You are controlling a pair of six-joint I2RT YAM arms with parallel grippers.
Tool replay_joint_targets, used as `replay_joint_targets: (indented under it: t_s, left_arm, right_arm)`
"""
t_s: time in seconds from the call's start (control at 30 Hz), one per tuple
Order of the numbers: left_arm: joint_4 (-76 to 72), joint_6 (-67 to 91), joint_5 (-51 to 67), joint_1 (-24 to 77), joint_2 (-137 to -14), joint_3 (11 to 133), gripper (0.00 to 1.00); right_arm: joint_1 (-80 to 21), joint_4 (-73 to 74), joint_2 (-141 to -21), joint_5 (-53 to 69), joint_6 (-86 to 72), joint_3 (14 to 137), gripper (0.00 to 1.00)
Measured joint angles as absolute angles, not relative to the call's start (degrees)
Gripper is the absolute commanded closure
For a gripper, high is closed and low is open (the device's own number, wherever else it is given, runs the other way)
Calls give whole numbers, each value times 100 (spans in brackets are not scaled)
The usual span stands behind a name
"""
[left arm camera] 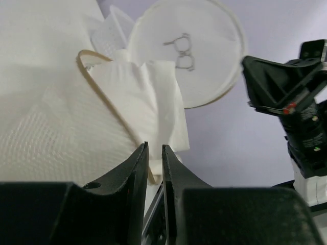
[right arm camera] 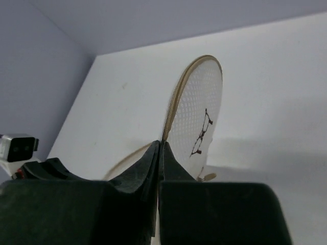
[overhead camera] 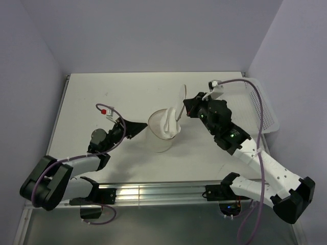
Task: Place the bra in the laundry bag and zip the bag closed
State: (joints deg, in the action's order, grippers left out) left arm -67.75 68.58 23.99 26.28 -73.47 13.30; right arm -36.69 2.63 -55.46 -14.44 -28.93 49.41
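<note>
Laundry bag (overhead camera: 161,139), mid-worktop, mouth open, round face (left arm camera: 186,51) with bra symbol flipped upright. Holds the bra (left arm camera: 153,97), white fabric bunched inside and poking above the tan rim. Left gripper (left arm camera: 155,149), fingers all but closed, pinching that rim on the bag's left side. Right gripper (right arm camera: 161,145), clamped tight on the raised face's tan edge. Perforated basket (overhead camera: 263,102) by the right edge, well apart.

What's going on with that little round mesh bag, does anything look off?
The laundry bag gapes open. The right gripper pinches its round lid upright, the left gripper pinches the opposite rim, and the bra bulges up out of the opening instead of lying inside. Nothing looks spilled or torn.
</note>
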Motion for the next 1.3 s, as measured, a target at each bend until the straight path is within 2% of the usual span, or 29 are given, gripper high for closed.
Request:
replay_joint_targets:
  t_s: [0.13,0.17,0.2,0.23,0.3,0.47,0.5,0.53,0.6,0.63,0.77,0.87,1.0,1.1,1.23,1.3]
  left_arm:
    - [-6125,6805,2110,2628,-6751,1533,77]
    - [-6001,6781,2053,2628,-6652,1559,80]
    - [-5909,6755,2003,2628,-6608,1566,90]
    - [-5826,6722,1955,2630,-6584,1559,94]
    - [-5749,6670,1911,2633,-6622,1518,100]
    - [-5374,6504,1896,2635,-6860,1452,100]
    - [-5162,6403,1857,2635,-6827,1470,98]
    - [-4899,6305,1782,2641,-6768,1529,84]
    - [-4285,6018,1629,2668,-6670,1776,66]
    - [-3966,5867,1546,2687,-6654,1990,64]
    - [-3701,5623,1511,2744,-7024,2453,63]
    - [-3616,5568,1584,2910,-7876,2576,57]
    - [-3214,5561,1581,3358,-8888,2834,56]
    - [-3166,5658,1516,3806,-9168,2956,49]
    - [-3385,5957,1417,4224,-9402,3083,50]
    - [-3579,6147,1361,4281,-9574,3089,55]
  right_arm:
    - [-4060,899,-5706,-1559,-2569,6204,100]
    - [-4185,978,-5774,-1553,-2502,6460,100]
    - [-4276,1004,-5826,-1538,-2443,6624,100]
    - [-4353,1026,-5865,-1529,-2390,6689,100]
    - [-4401,1175,-5942,-1538,-2292,6696,100]
    - [-4381,1651,-6333,-1557,-2047,6788,100]
    - [-4355,1684,-6359,-1531,-2027,6792,100]
    - [-4283,1708,-6357,-1448,-2032,6777,100]
    - [-4077,1627,-6305,-1295,-2082,6676,100]
    - [-3979,1594,-6274,-1240,-2121,6611,100]
    - [-3736,1518,-6239,-1004,-2274,6368,100]
    - [-3697,1470,-6228,-827,-2335,6364,100]
    - [-3658,1372,-6200,-690,-2379,6364,100]
    - [-3616,1291,-6193,-626,-2432,6335,100]
    - [-3594,1251,-6178,-561,-2467,6272,100]
    - [-3594,1243,-6165,-521,-2482,6228,100]
